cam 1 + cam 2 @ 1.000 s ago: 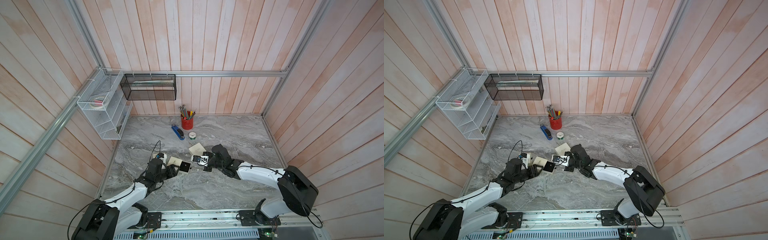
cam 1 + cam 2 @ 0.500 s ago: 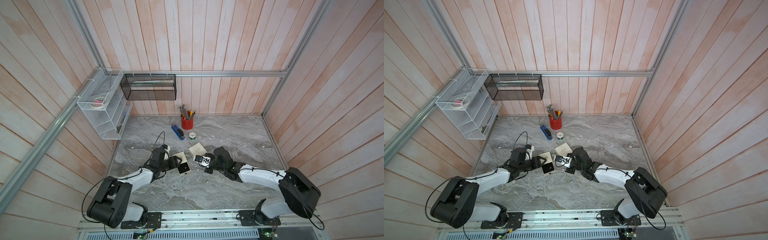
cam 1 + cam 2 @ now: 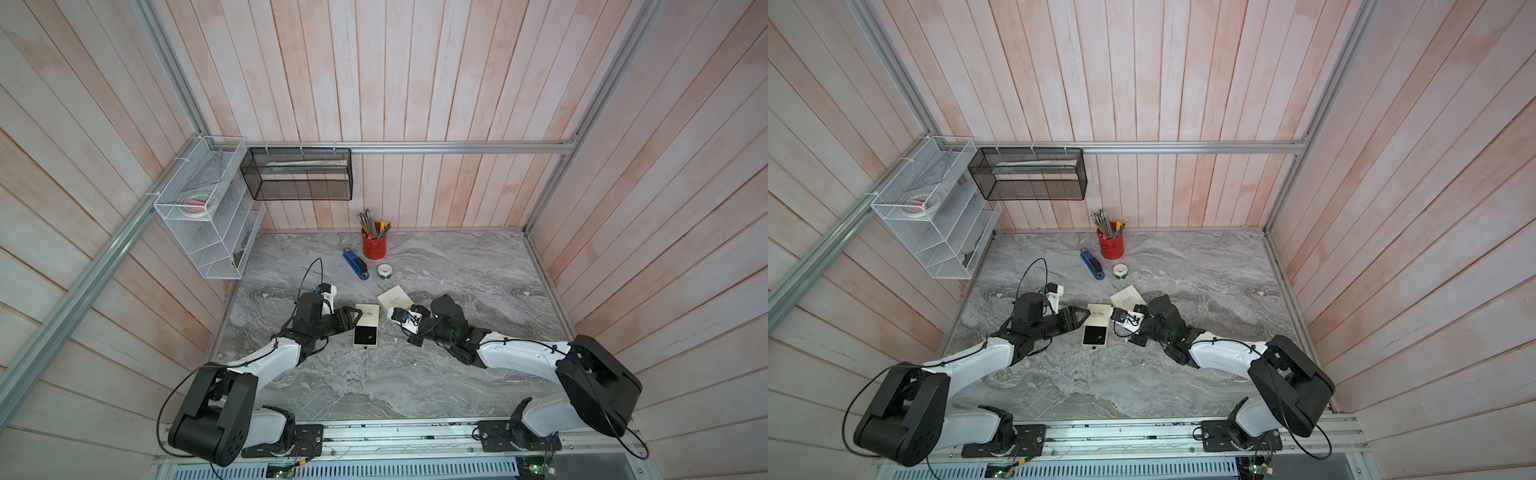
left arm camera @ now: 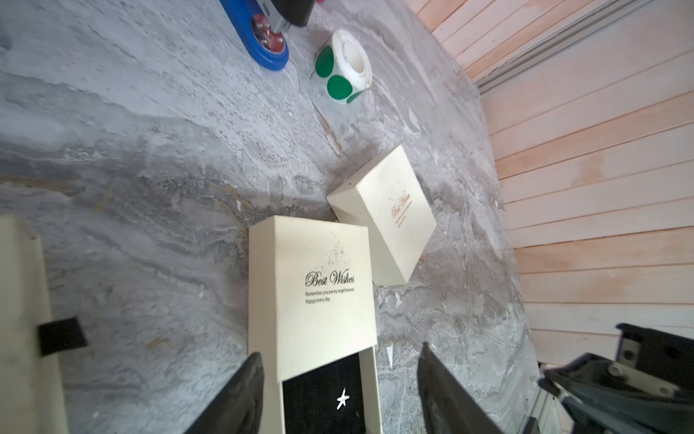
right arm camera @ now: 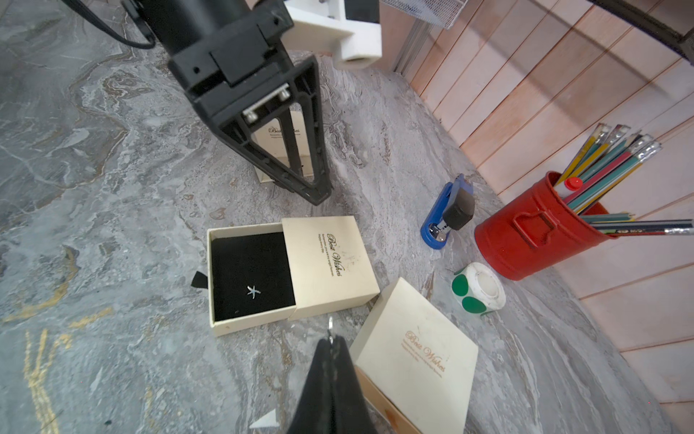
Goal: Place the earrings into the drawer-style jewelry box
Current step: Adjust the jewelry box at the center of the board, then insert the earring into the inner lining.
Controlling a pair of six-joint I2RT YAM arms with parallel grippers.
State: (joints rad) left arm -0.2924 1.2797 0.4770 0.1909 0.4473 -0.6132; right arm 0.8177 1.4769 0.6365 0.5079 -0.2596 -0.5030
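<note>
The cream drawer-style jewelry box (image 3: pixel 367 316) lies mid-table with its drawer (image 5: pixel 225 327) pulled out toward the front edge. One star-shaped earring (image 5: pixel 253 291) rests on the black foam inside, also visible as the star earring (image 4: pixel 342 399) in the left wrist view. My right gripper (image 5: pixel 330 340) is shut on a second small silver earring (image 5: pixel 330 326), hovering just beside the box's right side. My left gripper (image 4: pixel 338 353) is open at the box's left, its fingers (image 5: pixel 319 188) pointing toward the sleeve with nothing between them.
A closed cream box (image 3: pixel 395 297) sits just behind the right gripper. Another cream box (image 5: pixel 281 150) lies under the left gripper. A blue stapler (image 3: pixel 355 264), green-dot sticker roll (image 3: pixel 385 271) and red pencil cup (image 3: pixel 374 245) stand at the back. Wire shelves (image 3: pixel 199 208) hang on the left wall.
The left arm swung round and the box turned, so the drawer now faces the front edge. The right gripper stayed almost still, holding the earring.
</note>
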